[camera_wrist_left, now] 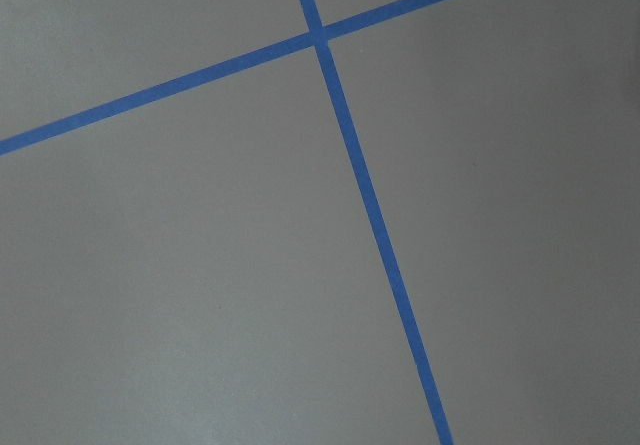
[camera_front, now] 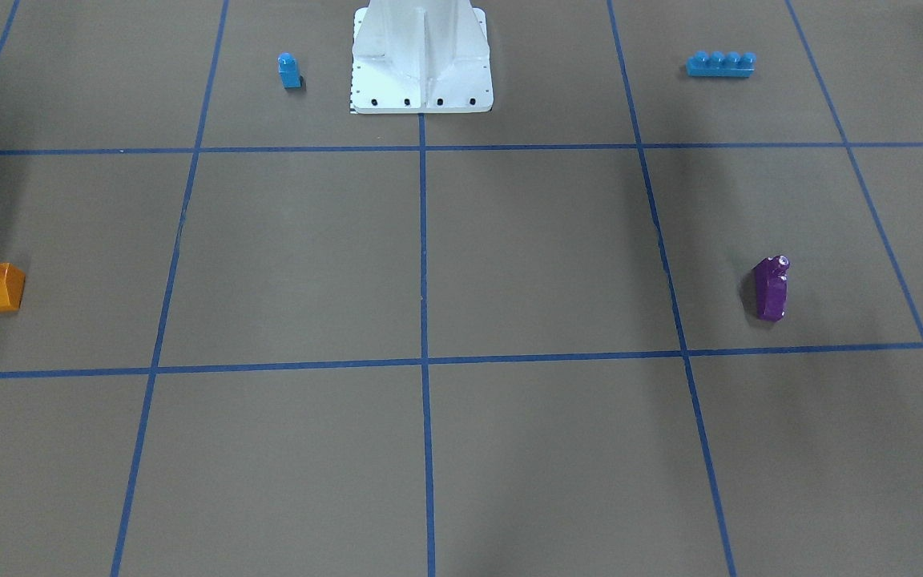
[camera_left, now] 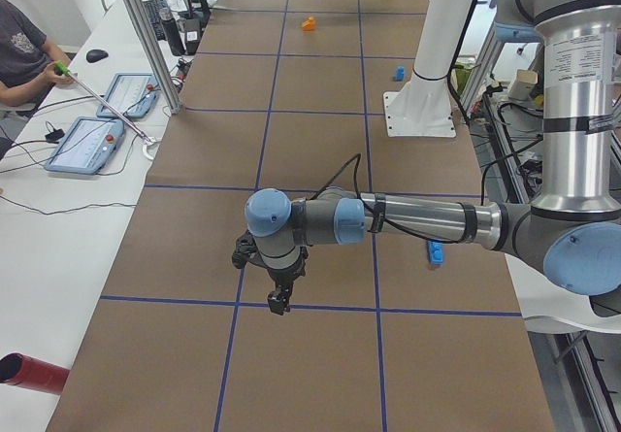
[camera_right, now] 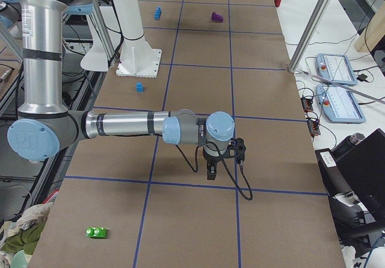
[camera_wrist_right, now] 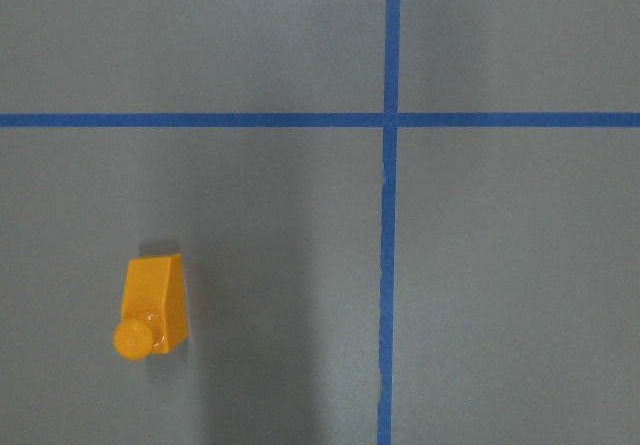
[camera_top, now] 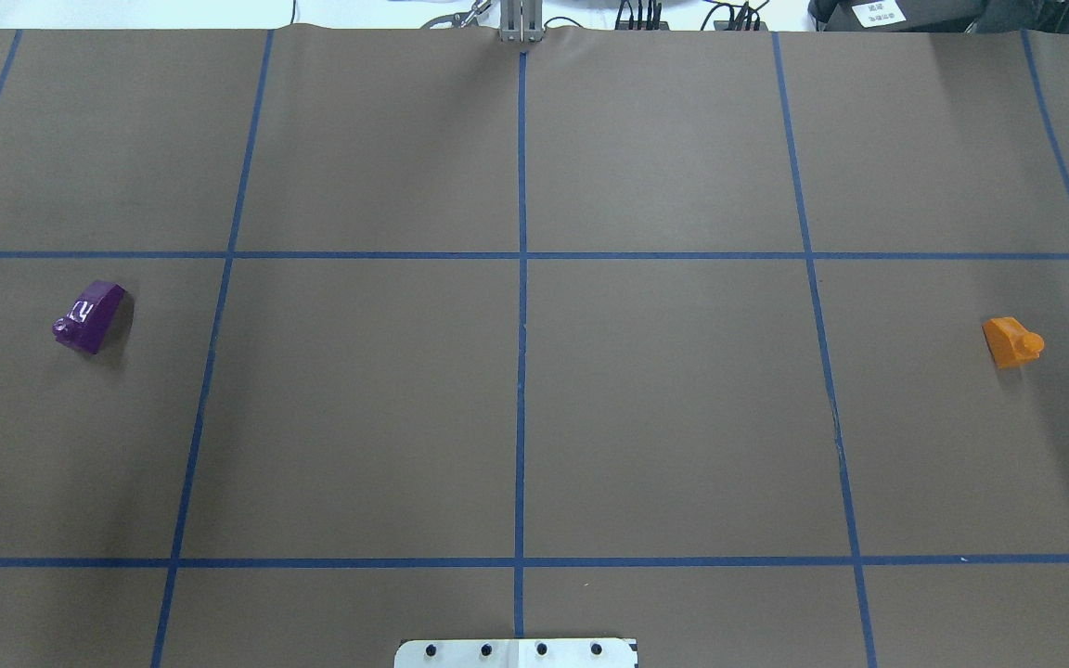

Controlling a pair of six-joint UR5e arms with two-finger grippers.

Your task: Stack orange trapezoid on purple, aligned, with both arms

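Observation:
The orange trapezoid (camera_top: 1011,341) lies alone on the brown table at my right; it also shows in the front view (camera_front: 3,285) and low left in the right wrist view (camera_wrist_right: 153,308). The purple block (camera_top: 90,316) lies far off at my left, also in the front view (camera_front: 771,288). My left gripper (camera_left: 279,301) hangs over the table, seen only in the left side view, and its wrist view shows bare table. My right gripper (camera_right: 212,171) hangs above the orange block's area, seen only in the right side view. I cannot tell whether either is open or shut.
A small blue single-stud block (camera_front: 289,70) and a blue four-stud brick (camera_front: 720,63) sit beside the white robot base (camera_front: 421,60). A green block (camera_right: 96,232) lies beyond the right gripper. Blue tape lines grid the table. Operators' desk with tablets (camera_left: 92,141) runs along the far side.

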